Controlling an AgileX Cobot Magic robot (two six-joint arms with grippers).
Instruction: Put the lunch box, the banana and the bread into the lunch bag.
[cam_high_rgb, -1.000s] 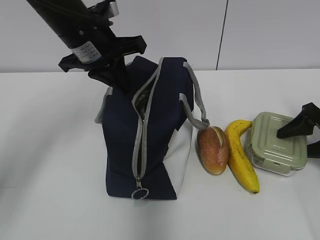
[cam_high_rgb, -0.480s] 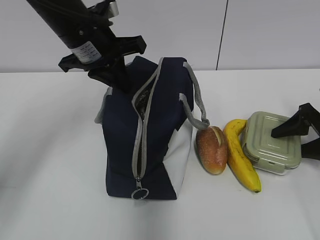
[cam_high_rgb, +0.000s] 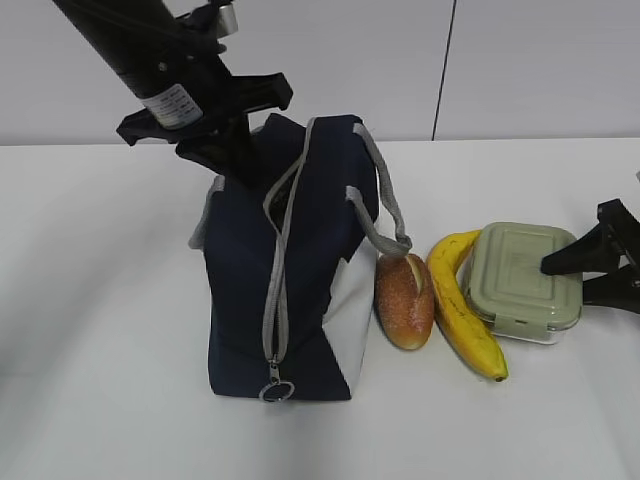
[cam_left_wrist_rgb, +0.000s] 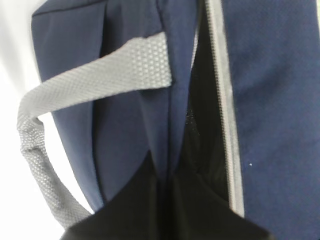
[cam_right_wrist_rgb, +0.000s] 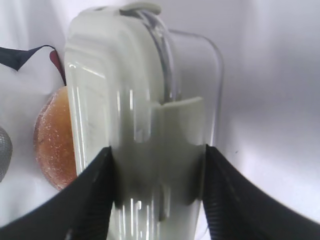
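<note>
The navy lunch bag (cam_high_rgb: 300, 270) stands on the white table with its grey zipper open along the top. My left gripper (cam_high_rgb: 232, 158) is shut on the bag's top edge; in the left wrist view its black fingers (cam_left_wrist_rgb: 165, 175) pinch the navy fabric beside the zipper (cam_left_wrist_rgb: 225, 110). The bread (cam_high_rgb: 404, 300) leans against the bag's white side, and the banana (cam_high_rgb: 458, 305) lies between it and the lunch box (cam_high_rgb: 520, 278). My right gripper (cam_high_rgb: 572, 278) clamps the box's right end. In the right wrist view the gripper (cam_right_wrist_rgb: 157, 170) presses on lid and base of the lunch box (cam_right_wrist_rgb: 130, 100), with the bread (cam_right_wrist_rgb: 52, 137) behind.
A grey rope handle (cam_high_rgb: 385, 215) droops over the bread. Another handle (cam_left_wrist_rgb: 65, 100) loops beside the left gripper. A wall with a dark vertical seam (cam_high_rgb: 444, 70) stands behind the table.
The right gripper has narrowed onto the lunch box and slid it left, pushing the banana and bread against the bag. The bag's top has tipped slightly left. The left gripper has not moved.
</note>
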